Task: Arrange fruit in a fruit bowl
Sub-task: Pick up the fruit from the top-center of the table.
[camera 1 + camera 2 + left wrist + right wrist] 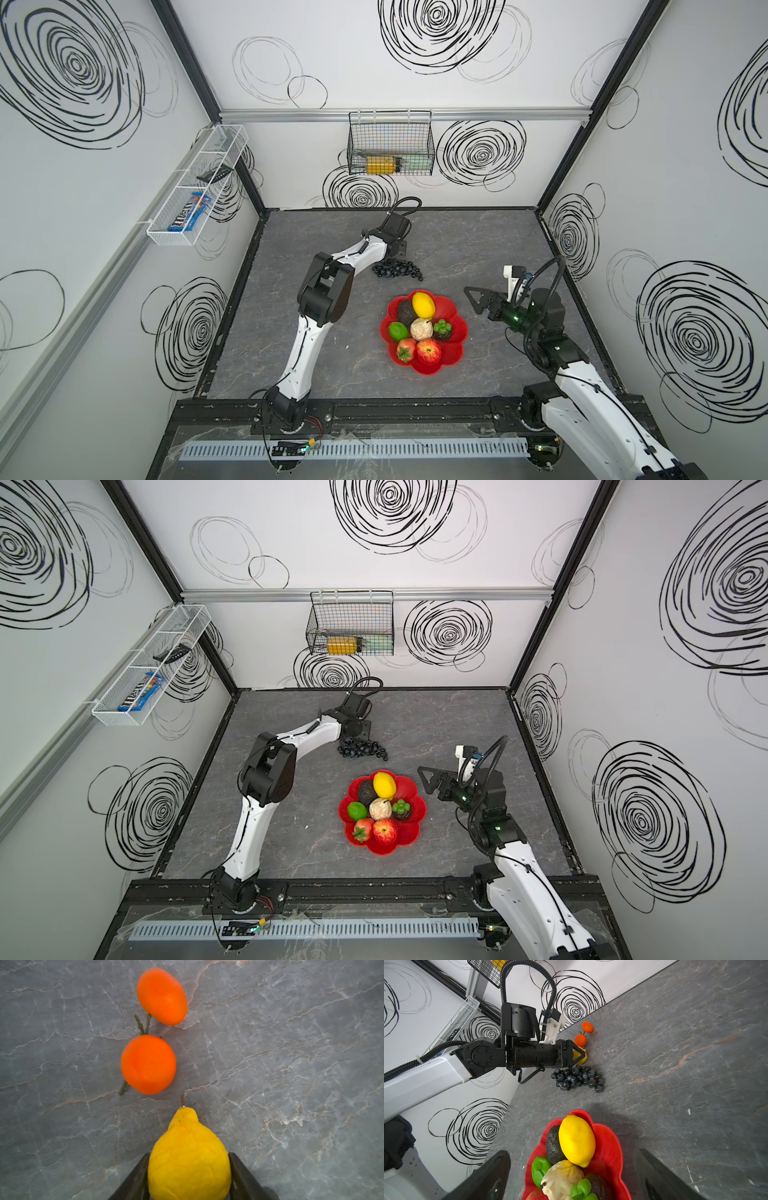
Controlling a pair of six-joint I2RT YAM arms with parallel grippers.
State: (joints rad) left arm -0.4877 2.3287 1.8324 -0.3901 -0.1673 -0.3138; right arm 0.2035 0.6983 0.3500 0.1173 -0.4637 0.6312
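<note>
The red fruit bowl (pixel 451 353) sits mid-table holding a lemon (pixel 423 304), a dark avocado (pixel 405 312), a lime (pixel 397 331), a beige piece (pixel 422 329), a strawberry (pixel 406 350) and an apple (pixel 429 351). At the back, my left gripper (pixel 189 1154) is shut on a yellow pear (pixel 188 1157), with a finger pressed to each side. Two tangerines (pixel 148 1064) (pixel 162 996) lie just beyond it on the table. The black grape bunch (pixel 397 270) lies beside that wrist. My right gripper (pixel 478 301) hangs open to the right of the bowl, holding nothing.
A black wire basket (pixel 390 143) hangs on the back wall and a white mesh basket (pixel 195 187) on the left wall. The left arm's elbow (pixel 326 295) stands left of the bowl. Dark marbled tabletop (pixel 478 241) stretches between grapes and right wall.
</note>
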